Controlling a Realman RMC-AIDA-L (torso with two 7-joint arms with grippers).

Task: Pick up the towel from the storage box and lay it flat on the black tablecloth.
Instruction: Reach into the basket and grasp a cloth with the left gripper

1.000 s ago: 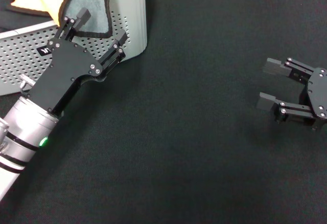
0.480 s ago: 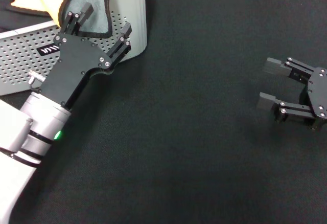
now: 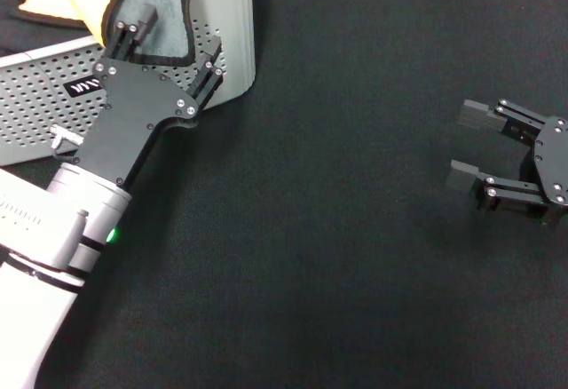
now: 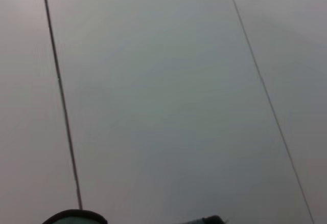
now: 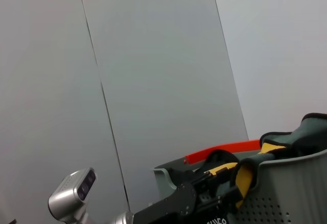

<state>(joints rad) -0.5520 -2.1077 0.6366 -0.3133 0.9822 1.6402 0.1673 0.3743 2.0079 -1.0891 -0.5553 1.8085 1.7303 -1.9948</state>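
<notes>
Left tool (image 3: 173,41) open astride towel (image 3: 155,7) at storage box (image 3: 222,25) rim.

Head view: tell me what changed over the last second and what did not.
The left end effector moved up toward the storage box, its open fingers now framing the towel corner that hangs over the box's side. It has not closed on the towel. The towel, the box and the black tablecloth stayed put, and the right end effector rests open at the right, unmoved.
</notes>
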